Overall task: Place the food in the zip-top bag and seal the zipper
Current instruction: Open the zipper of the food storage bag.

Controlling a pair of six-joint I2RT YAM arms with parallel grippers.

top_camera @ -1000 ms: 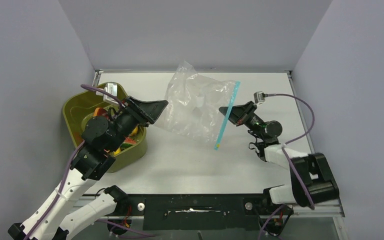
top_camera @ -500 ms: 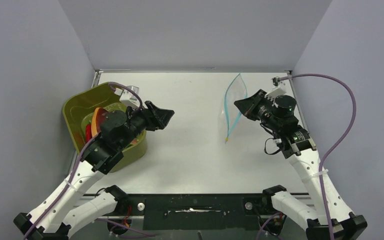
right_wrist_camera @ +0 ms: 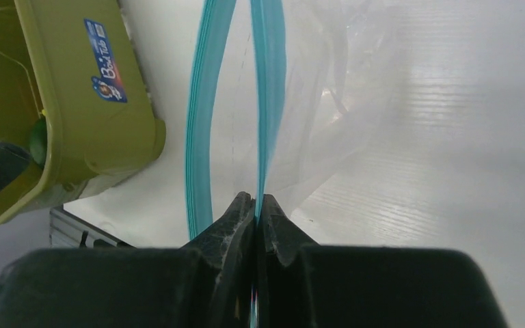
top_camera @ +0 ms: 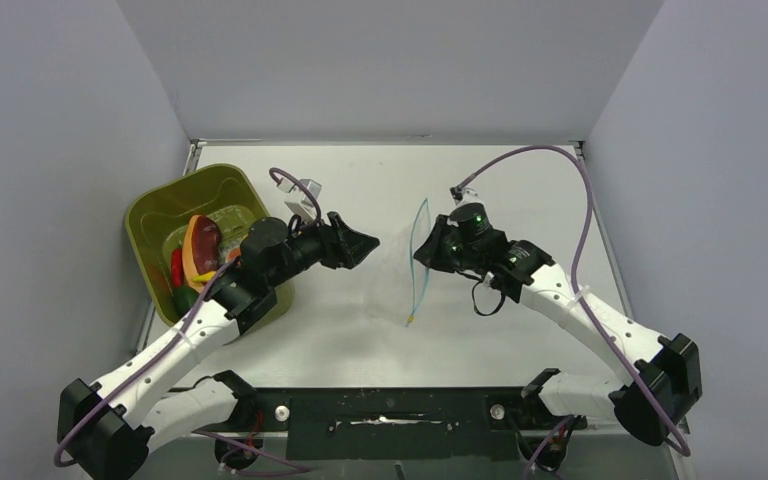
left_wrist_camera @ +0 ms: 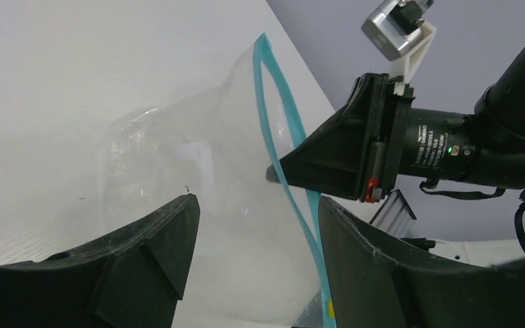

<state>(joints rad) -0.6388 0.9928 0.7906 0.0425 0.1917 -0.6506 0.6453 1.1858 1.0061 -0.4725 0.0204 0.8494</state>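
Note:
The zip-top bag (top_camera: pixel 396 285) hangs clear and floppy at mid-table, its mouth slightly parted. My right gripper (top_camera: pixel 423 250) is shut on one lip of the light-blue zipper (top_camera: pixel 419 275); in the right wrist view the gripper (right_wrist_camera: pixel 255 199) pinches that strip (right_wrist_camera: pixel 268 102) while the other strip (right_wrist_camera: pixel 202 123) bows away. My left gripper (top_camera: pixel 368 243) is open just left of the bag. In its wrist view (left_wrist_camera: pixel 256 201) the zipper (left_wrist_camera: pixel 284 133) runs down close inside the right finger, bag film (left_wrist_camera: pixel 178 171) behind. The food (top_camera: pixel 201 246) lies in the olive bin.
The olive-green bin (top_camera: pixel 160 205) stands at the table's left, under my left forearm, and shows in the right wrist view (right_wrist_camera: pixel 75 102). Purple cables loop above both wrists. Grey walls close in the table at the back and sides.
My left gripper opened wider and moved right. My right arm swung the bag from the right side to the middle, where it hangs edge-on.

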